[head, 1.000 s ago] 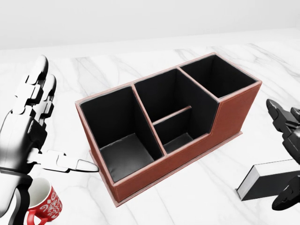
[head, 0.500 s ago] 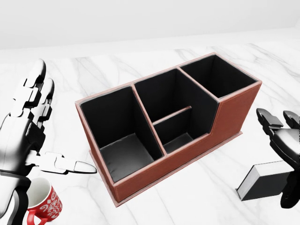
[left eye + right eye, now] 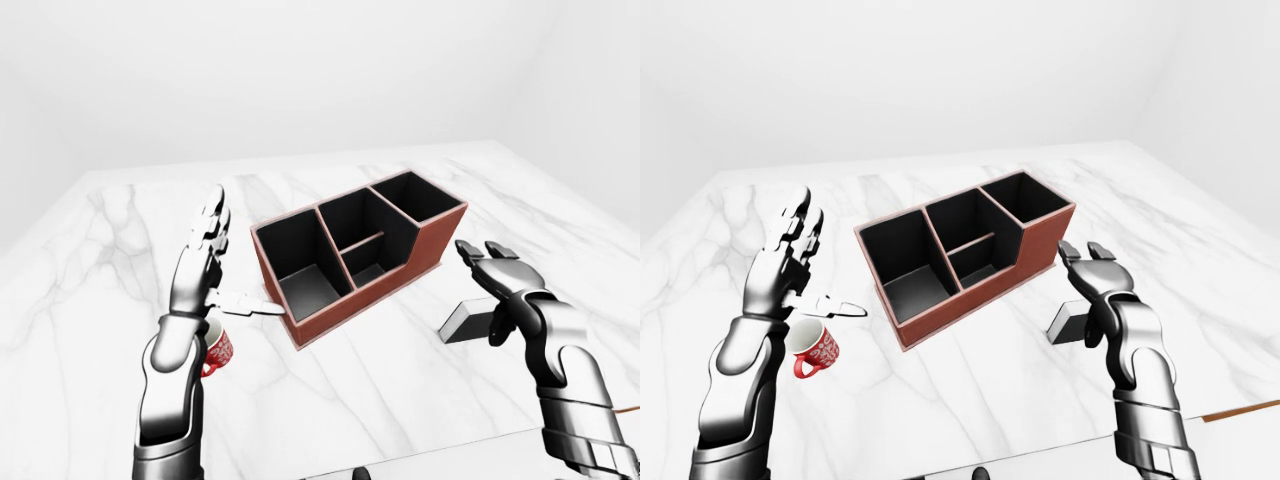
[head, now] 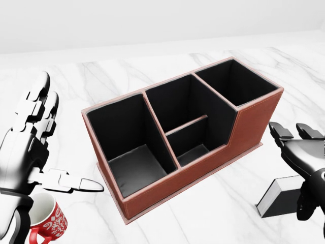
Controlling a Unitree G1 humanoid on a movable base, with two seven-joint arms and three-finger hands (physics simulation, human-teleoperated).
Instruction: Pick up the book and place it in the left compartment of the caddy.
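1. The book (image 4: 282,195) stands on edge on the white marble table (image 4: 213,213), at the lower right of the head view, just beside the tall right end of the brown caddy (image 4: 251,127) and apart from it

2. The right hand (image 4: 303,162) hovers over the book with its fingers spread and curled downward, closing on nothing; whether a fingertip touches the cover cannot be told

3. The left hand (image 4: 30,147) stands upright at the left of the caddy, fingers extended together and thumb stuck out toward the caddy wall, holding nothing; a red mug (image 3: 812,350) sits just below it

4. The book looks like a stiff, dark-covered slab with a pale page edge, likely light and rigid, its smooth cover possibly slippery; a pinch across its thickness at the upper long edge seems the soundest hold

5. Its long axis appears to run left to right in the head view, the pale page block facing the lower left, though the hand hides much of it

6. The left compartment (image 4: 129,147), the caddy's largest and deepest, stands empty
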